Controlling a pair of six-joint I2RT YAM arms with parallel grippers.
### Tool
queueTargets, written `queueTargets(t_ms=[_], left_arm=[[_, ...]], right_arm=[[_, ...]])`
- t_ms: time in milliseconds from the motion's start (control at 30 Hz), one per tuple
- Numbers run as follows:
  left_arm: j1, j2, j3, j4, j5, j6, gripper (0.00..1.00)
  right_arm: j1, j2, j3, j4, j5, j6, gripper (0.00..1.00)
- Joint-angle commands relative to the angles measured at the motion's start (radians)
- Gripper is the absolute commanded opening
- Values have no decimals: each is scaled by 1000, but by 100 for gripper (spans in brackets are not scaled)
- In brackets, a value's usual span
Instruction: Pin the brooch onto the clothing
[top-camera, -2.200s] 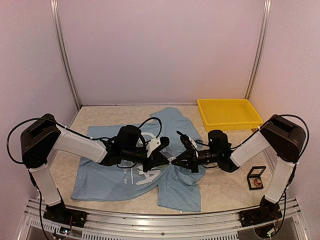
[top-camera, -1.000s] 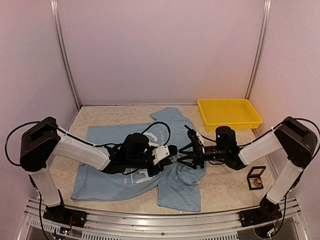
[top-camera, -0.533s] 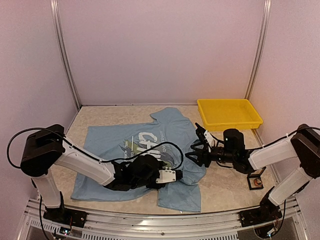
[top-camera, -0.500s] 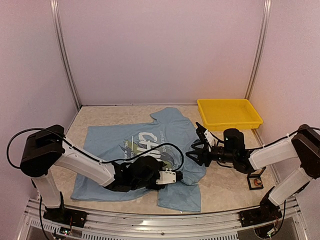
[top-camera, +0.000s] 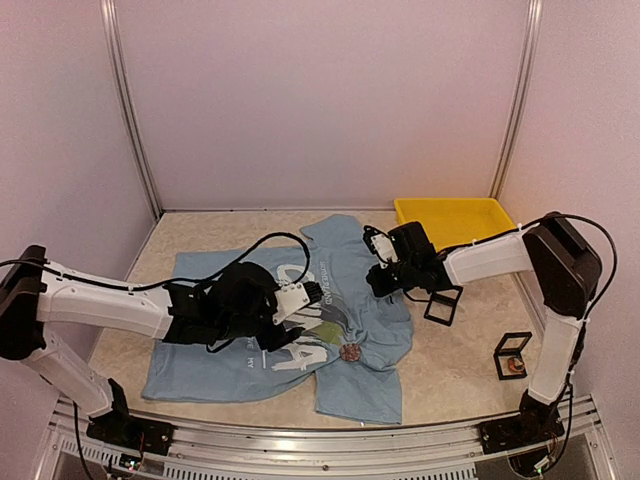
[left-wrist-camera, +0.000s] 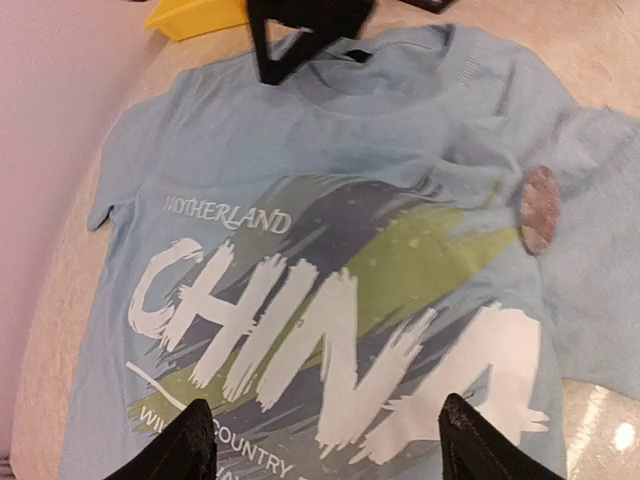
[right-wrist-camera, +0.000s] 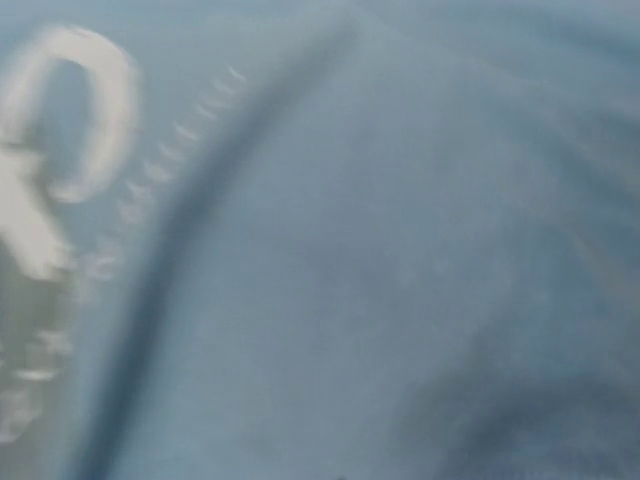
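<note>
The clothing (top-camera: 215, 350), a light blue T-shirt with white "CHINA" lettering (left-wrist-camera: 300, 330), lies spread on the table. The brooch (top-camera: 349, 351), a small round brownish disc, sits on the shirt just right of the print; it also shows in the left wrist view (left-wrist-camera: 540, 208). My left gripper (top-camera: 303, 318) hovers over the lettering, open and holding nothing (left-wrist-camera: 330, 455). My right gripper (top-camera: 385, 272) is down on the shirt near the collar. Its wrist view shows only blurred blue fabric (right-wrist-camera: 380, 280), with the fingers hidden.
A yellow tray (top-camera: 460, 228) stands at the back right. A black square frame (top-camera: 441, 305) lies beside the shirt's right edge, under the right arm. A small black box (top-camera: 514, 357) sits near the right arm's base. Pale walls close in the table.
The left gripper opened and drew back left, leaving the brooch on the shirt. The right arm swung back to the collar and its gripper shut.
</note>
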Motion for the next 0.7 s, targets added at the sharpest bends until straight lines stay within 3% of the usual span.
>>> queueTargets(t_ms=[0, 67, 300, 467, 667], left_arm=[[261, 17, 30, 33, 148, -418, 61], [369, 102, 57, 19, 166, -552, 52], [579, 320, 64, 49, 91, -753, 49], [687, 398, 113, 85, 61, -782, 50], [720, 460, 182, 87, 46, -769, 53]], right_arm=[[-13, 139, 149, -230, 108, 3, 3], [-16, 215, 219, -285, 118, -2, 3], [-56, 373, 417, -404, 137, 0, 4], [-96, 504, 626, -477, 86, -45, 5], [-103, 568, 801, -535, 84, -115, 8]])
